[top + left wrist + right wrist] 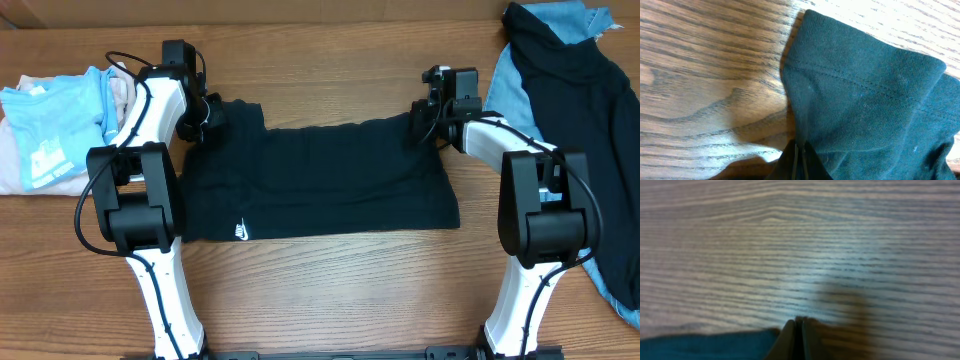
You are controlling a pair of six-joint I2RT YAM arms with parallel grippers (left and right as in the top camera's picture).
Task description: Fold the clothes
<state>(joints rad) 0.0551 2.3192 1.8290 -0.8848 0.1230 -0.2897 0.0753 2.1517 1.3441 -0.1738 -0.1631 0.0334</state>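
The black T-shirt (320,180) lies flat across the middle of the wooden table, with its small white logo (241,232) near the front left. My left gripper (205,115) is at the shirt's far left corner, shut on the sleeve fabric (865,100); its fingertips (800,150) pinch the cloth's edge. My right gripper (425,118) is at the far right corner. Its fingertips (800,322) are shut at the shirt's edge (705,347), and the corner is drawn up toward them.
A light-blue tee with white print (55,125) lies on a pale garment at the left edge. A dark garment (580,90) lies over a blue denim one (505,90) at the right edge, close to the right arm.
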